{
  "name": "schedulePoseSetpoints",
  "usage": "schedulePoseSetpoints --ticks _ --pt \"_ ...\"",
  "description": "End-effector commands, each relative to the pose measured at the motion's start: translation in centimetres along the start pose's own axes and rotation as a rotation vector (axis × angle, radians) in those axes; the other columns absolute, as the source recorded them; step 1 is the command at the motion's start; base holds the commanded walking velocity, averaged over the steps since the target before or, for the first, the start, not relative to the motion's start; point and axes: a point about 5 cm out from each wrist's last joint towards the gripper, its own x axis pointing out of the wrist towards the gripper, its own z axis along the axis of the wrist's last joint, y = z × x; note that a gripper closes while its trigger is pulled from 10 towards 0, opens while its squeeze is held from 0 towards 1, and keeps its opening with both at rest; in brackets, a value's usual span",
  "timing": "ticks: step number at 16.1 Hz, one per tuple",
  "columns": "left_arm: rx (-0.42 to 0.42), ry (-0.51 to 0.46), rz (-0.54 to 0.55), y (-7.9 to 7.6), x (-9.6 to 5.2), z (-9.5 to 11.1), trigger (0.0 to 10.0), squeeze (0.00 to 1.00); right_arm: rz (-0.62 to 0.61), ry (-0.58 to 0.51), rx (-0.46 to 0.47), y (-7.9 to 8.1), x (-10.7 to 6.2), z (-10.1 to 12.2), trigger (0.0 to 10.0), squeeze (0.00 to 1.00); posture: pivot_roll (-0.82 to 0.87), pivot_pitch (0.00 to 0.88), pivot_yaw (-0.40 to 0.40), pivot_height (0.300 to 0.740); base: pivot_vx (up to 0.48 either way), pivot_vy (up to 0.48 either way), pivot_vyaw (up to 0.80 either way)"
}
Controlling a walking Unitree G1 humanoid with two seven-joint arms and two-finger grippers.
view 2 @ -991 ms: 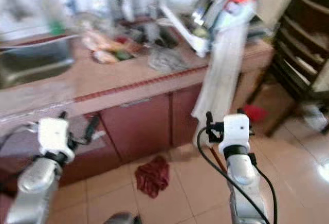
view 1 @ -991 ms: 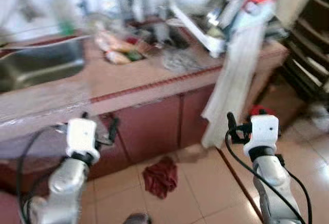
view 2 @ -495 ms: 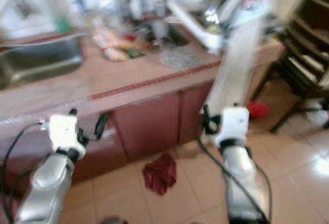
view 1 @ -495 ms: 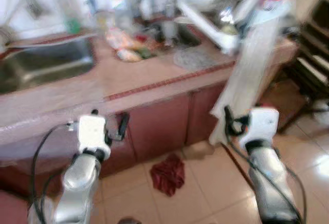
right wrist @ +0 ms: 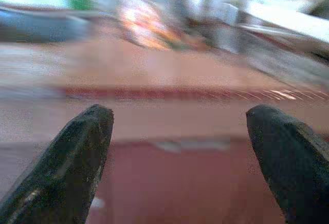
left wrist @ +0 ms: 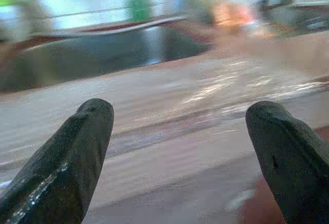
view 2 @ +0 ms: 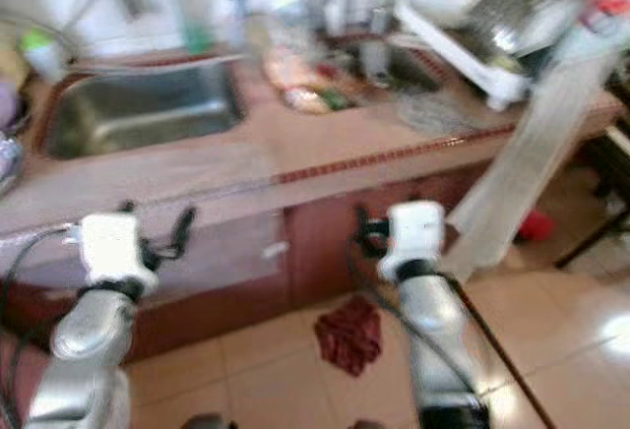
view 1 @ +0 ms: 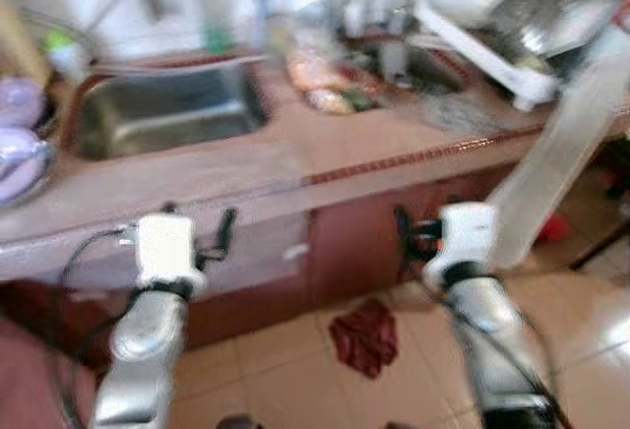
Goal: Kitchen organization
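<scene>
the whole view has swung toward the robot's left since a second ago: the sink (view 1: 167, 114), then cut by the left edge, now lies in full, and purple bowls (view 1: 18, 149) have come in at the far left, while the dark shelf unit on the right has gone out of frame. that is the camera turning, not the things. the pictures are blurred, and no label or writing on any bottle or packet can be read.

going left to right: the purple bowls sit at the counter's left end, a green-capped bottle (view 1: 61, 55) behind them. the steel sink is set in the pinkish counter (view 1: 394, 139), a clear bottle (view 1: 210, 11) standing behind it. beyond the sink, orange and green packets (view 1: 325, 85) lie on the counter, then a white dish rack (view 1: 512, 30) holding metal ware. a pale cloth (view 1: 556, 168) hangs off the counter's right end.

the left gripper (left wrist: 180, 147) hovers before the counter edge below the sink, fingers spread wide, holding nothing. the right gripper (right wrist: 182, 149) hangs before the red-brown cabinet doors (view 1: 349, 237), fingers likewise apart and empty. a dark red rag (view 1: 366, 336) lies on the tiled floor (view 1: 571, 321) between the arms.
</scene>
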Motion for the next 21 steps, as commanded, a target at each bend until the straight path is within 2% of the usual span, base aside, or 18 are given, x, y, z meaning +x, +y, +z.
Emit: schedulePoseSetpoints --ticks 1,2,3,5,9,14,17,19,21 --pt "0.003 -0.029 -0.011 -0.4 0.2 0.5 10.0 0.00 -0.015 -0.039 -0.035 -1.1 0.0 0.8 10.0 0.00 -0.01 0.000 -0.003 0.740 0.000 0.000 0.80" --pt "0.007 -0.035 -0.018 -0.6 0.1 0.6 10.0 0.00 -0.013 -0.043 -0.069 -1.2 0.1 0.9 10.0 0.00 -0.01 0.000 -0.004 0.740 0.000 0.000 0.80" --pt "0.009 -0.036 -0.020 -0.7 0.1 0.6 10.0 0.00 -0.020 -0.040 -0.033 -1.3 0.1 0.8 10.0 0.00 -0.01 0.000 -0.004 0.740 0.000 0.000 0.80" --pt "0.006 -0.040 -0.031 -0.8 0.1 0.7 10.0 0.00 -0.029 -0.043 -0.025 -1.4 0.2 0.9 10.0 0.00 -0.01 0.000 -0.004 0.740 0.000 0.000 0.80" --pt "-0.003 -0.043 -0.087 -1.2 0.1 1.0 10.0 0.00 -0.083 -0.038 -0.022 -2.0 0.1 0.6 10.0 0.00 -0.02 0.000 0.002 0.740 0.000 0.000 0.00" --pt "-0.003 -0.047 -0.111 -1.4 0.2 1.1 10.0 0.00 -0.120 -0.040 -0.025 -2.4 0.2 0.6 10.0 0.00 -0.02 0.000 0.004 0.740 0.000 -0.445 0.00" --pt "0.001 -0.052 -0.096 -1.3 0.3 1.2 10.0 0.00 -0.086 -0.043 -0.020 -2.0 0.3 0.6 10.0 0.00 -0.01 0.000 0.000 0.740 0.000 -0.432 0.00" --pt "0.029 -0.065 -0.060 -1.1 0.3 1.3 10.0 0.00 -0.044 -0.062 -0.041 -1.6 0.3 0.9 10.0 0.00 -0.01 0.000 -0.003 0.740 0.000 0.000 0.66" --pt "0.013 -0.073 -0.013 -0.6 0.3 1.5 10.0 0.00 -0.046 -0.064 -0.024 -1.4 0.3 0.9 10.0 0.00 -0.01 0.000 -0.003 0.740 0.000 0.000 0.80"
